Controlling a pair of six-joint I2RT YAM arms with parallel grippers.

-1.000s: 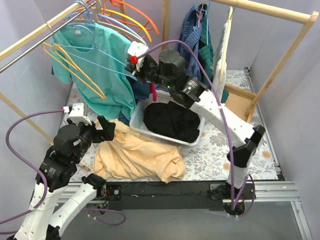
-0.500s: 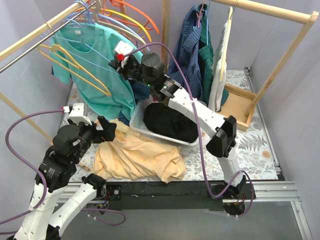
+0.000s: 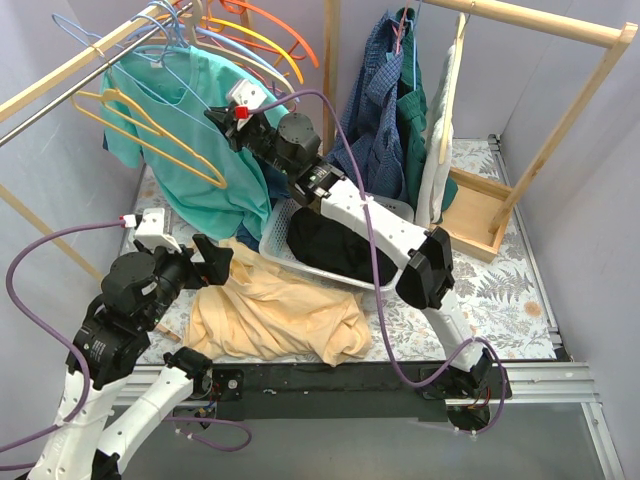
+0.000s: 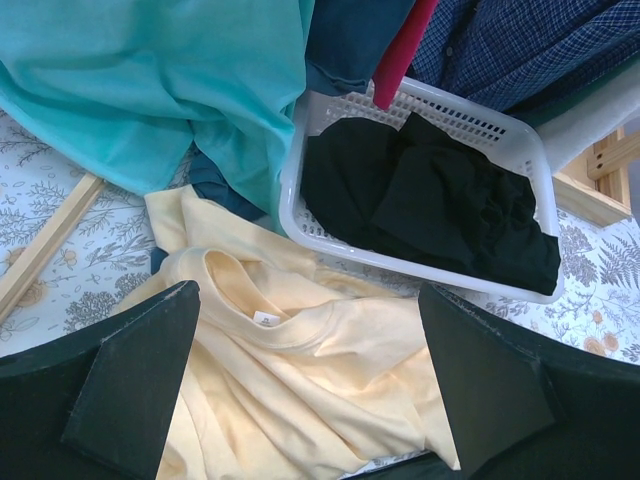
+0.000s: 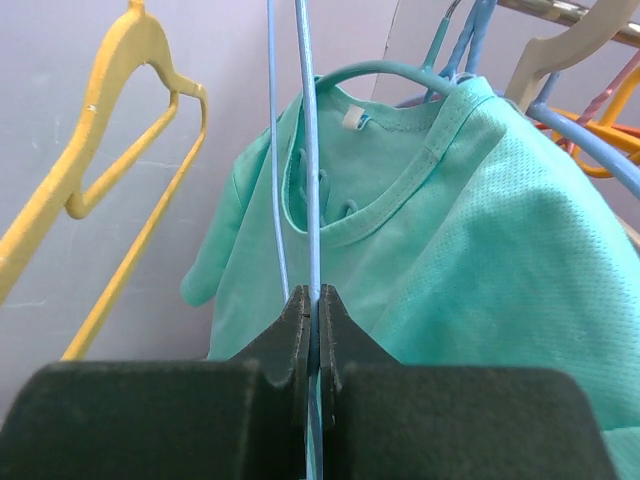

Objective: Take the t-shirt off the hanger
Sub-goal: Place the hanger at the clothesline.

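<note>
Low in the right wrist view, pinching the thin light-blue wire hanger [image 5: 304, 150] with the right claw [image 5: 312, 300]; if yanked, could slip or snag the teal mesh t-shirt [image 5: 480, 250].

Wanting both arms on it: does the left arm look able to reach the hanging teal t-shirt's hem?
Probably yes: the left gripper is open, close to the teal t-shirt, with nothing visible between them.

No legible writing, neck tag [image 4: 264, 319] on yellow shirt [image 4: 300, 380] too small, teal t-shirt [image 5: 480, 250] collar tag [image 5: 350, 118] unreadable.
</note>
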